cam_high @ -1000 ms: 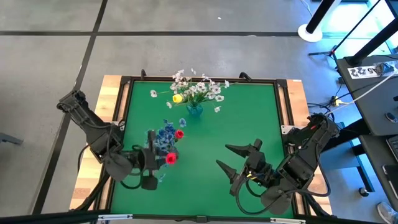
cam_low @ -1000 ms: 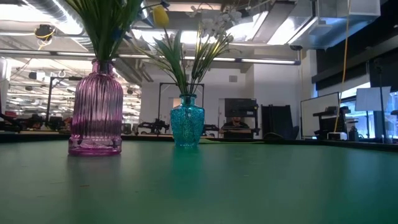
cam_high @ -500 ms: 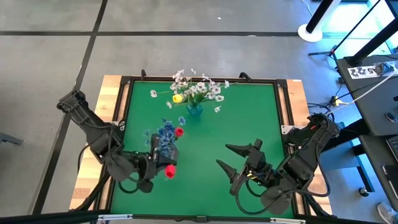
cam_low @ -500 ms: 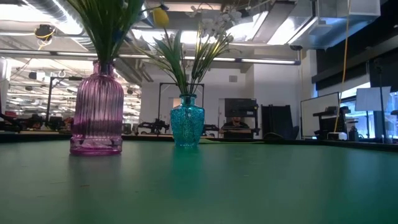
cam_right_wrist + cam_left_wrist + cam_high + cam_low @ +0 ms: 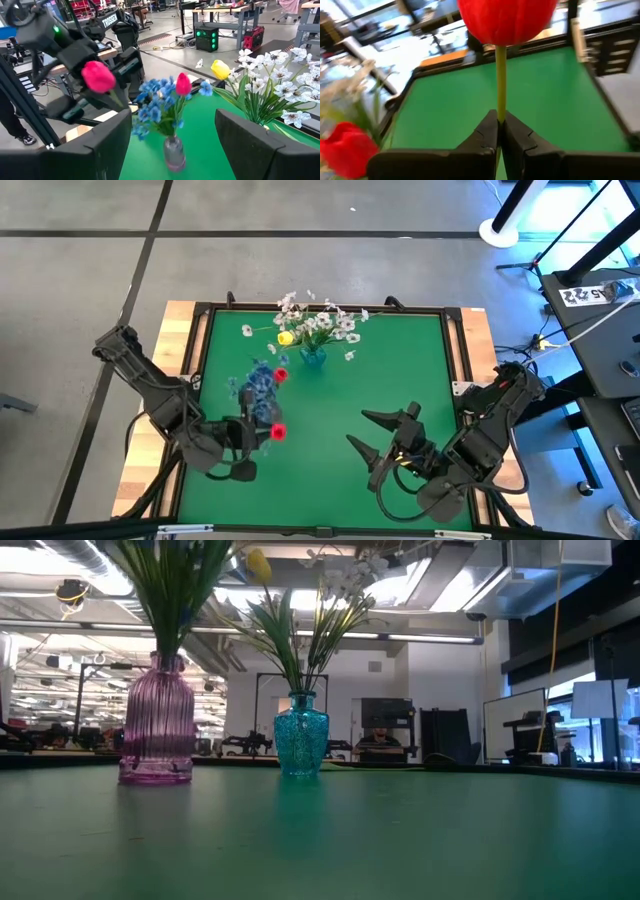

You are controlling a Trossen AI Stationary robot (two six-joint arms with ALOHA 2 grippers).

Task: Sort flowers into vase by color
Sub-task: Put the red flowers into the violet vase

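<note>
One red tulip (image 5: 506, 20) sits pinched in the left gripper (image 5: 499, 131), whose dark fingers (image 5: 482, 137) are closed tight on its thin green stem (image 5: 500, 82), the bud standing above the fingertips; from overhead that bud (image 5: 277, 431) shows over the left half of the green table (image 5: 400, 370), with the left gripper (image 5: 250, 438) just beside the pink ribbed vase (image 5: 156, 720). That vase holds a cluster of blue flowers (image 5: 258, 388) and a second red tulip (image 5: 281, 375); the right wrist camera shows the blue cluster (image 5: 155, 102) and red bud (image 5: 183, 84) rising from the vase (image 5: 174, 152), with the held tulip (image 5: 98, 76) off to one side of it on the left arm. Farther back, near the table's far edge, a small teal glass vase (image 5: 313, 356) carries a spray of white flowers (image 5: 325, 320) and one yellow tulip (image 5: 285, 337); in the low view the teal vase (image 5: 301, 735) stands upright, apart from the pink one, with the yellow bud (image 5: 258, 562) and white blossoms (image 5: 350, 575) above it. The right gripper (image 5: 383, 437) waits over the near right part of the table, well apart from both vases, its two fingers (image 5: 393, 420) spread wide with nothing between them.
</note>
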